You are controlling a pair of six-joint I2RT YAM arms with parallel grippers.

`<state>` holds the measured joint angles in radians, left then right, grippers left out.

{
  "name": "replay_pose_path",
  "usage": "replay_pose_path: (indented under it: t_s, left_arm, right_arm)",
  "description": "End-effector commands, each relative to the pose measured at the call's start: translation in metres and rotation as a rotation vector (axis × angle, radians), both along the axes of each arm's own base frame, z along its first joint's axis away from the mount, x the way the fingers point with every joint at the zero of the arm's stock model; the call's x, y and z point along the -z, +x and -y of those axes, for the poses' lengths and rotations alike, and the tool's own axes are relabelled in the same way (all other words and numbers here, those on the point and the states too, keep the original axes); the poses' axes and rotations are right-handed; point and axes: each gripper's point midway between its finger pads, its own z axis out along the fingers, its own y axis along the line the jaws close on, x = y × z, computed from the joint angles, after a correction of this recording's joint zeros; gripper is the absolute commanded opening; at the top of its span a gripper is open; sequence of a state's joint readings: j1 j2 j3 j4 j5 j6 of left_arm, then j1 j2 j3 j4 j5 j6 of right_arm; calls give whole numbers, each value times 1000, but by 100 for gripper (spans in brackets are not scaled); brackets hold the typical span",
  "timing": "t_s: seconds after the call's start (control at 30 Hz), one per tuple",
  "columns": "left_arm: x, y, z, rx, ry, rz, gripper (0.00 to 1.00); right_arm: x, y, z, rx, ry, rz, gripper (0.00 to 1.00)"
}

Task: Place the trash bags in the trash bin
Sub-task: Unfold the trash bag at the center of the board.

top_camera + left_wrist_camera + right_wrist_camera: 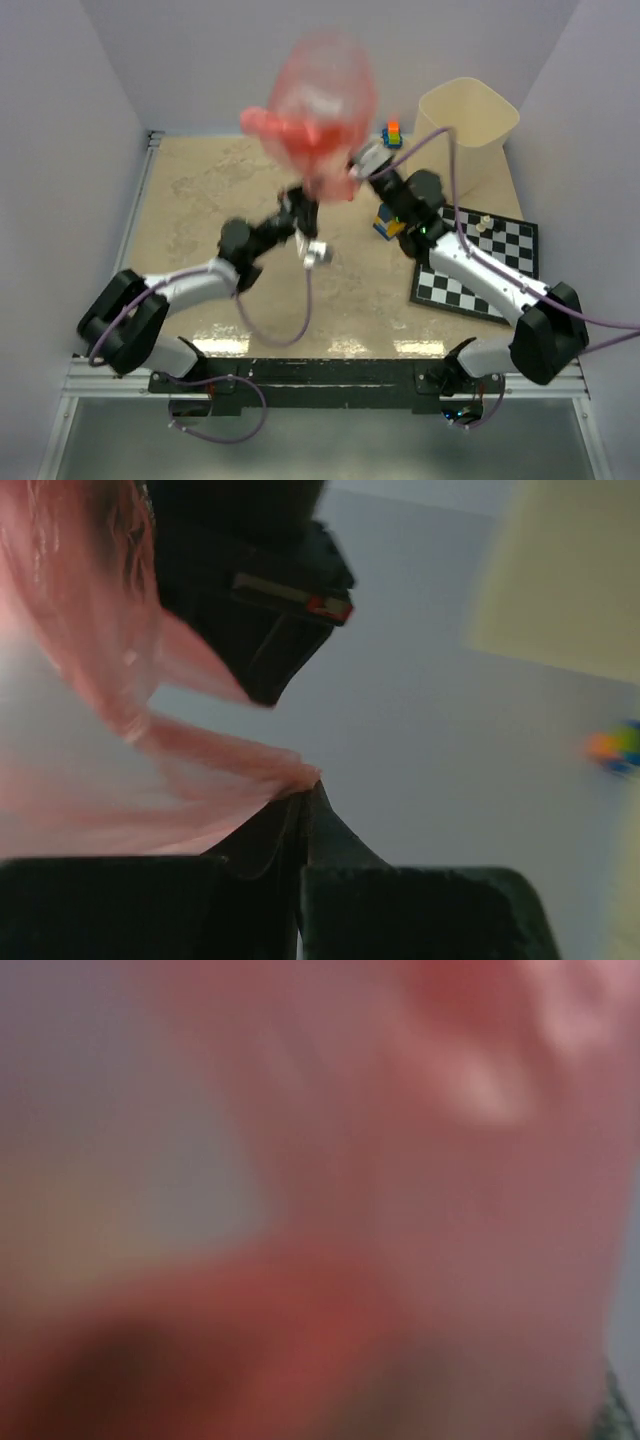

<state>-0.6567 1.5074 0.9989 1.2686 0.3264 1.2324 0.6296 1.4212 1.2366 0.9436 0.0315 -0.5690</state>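
Note:
A crinkly red trash bag [322, 105] hangs puffed open high above the table's middle back. My left gripper [303, 193] reaches up under it; in the left wrist view the gripper [303, 792] is shut on the edge of the bag [150, 770]. My right gripper [354, 168] meets the bag's lower right edge, and the film pulls taut from it [262, 590]. The bag [400, 1200] fills the right wrist view as a red blur, hiding the fingers. The cream trash bin [466, 120] stands upright at the back right, to the right of the bag, and shows blurred in the left wrist view [560, 580].
A black-and-white checkerboard [480, 268] with a small pale piece lies under my right arm. Toy blocks [392, 133] stand by the bin and near the board's corner [386, 224]. Walls close in the table on the left, back and right.

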Motion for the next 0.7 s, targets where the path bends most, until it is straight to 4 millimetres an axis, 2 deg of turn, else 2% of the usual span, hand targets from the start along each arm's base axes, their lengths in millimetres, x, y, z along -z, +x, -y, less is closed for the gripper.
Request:
replay_pose_path:
  t_s: [0.0, 0.03, 0.07, 0.13, 0.2, 0.33, 0.4, 0.57, 0.6, 0.67]
  left_arm:
    - [221, -161, -30, 279, 457, -79, 0]
    - [231, -166, -28, 302, 503, -200, 0]
    - [223, -174, -29, 340, 544, -285, 0]
    - [209, -174, -37, 364, 502, -478, 0]
    - [209, -173, -43, 352, 479, -541, 0]
    - [207, -150, -58, 228, 398, -627, 0]
    - [199, -137, -64, 171, 337, -682, 0]
    - [180, -103, -85, 24, 142, -784, 0]
    - [181, -98, -86, 14, 108, -821, 0]
    - [196, -93, -82, 8, 108, -934, 0]
  right_arm:
    - [293, -130, -20, -538, -789, -723, 0]
    - [284, -145, -2, -479, -638, -834, 0]
    - [242, -154, 10, -447, -586, -703, 0]
    - [209, -178, 24, -453, -628, -540, 0]
    - [187, -173, 25, -433, -547, -531, 0]
    - [204, -126, 9, -359, -493, -714, 0]
    - [215, -101, 4, -303, -463, -792, 0]
    - [213, -60, 1, -187, -363, -825, 0]
    - [217, -51, 1, -154, -349, -846, 0]
    - [233, -32, 1, -88, -332, -912, 0]
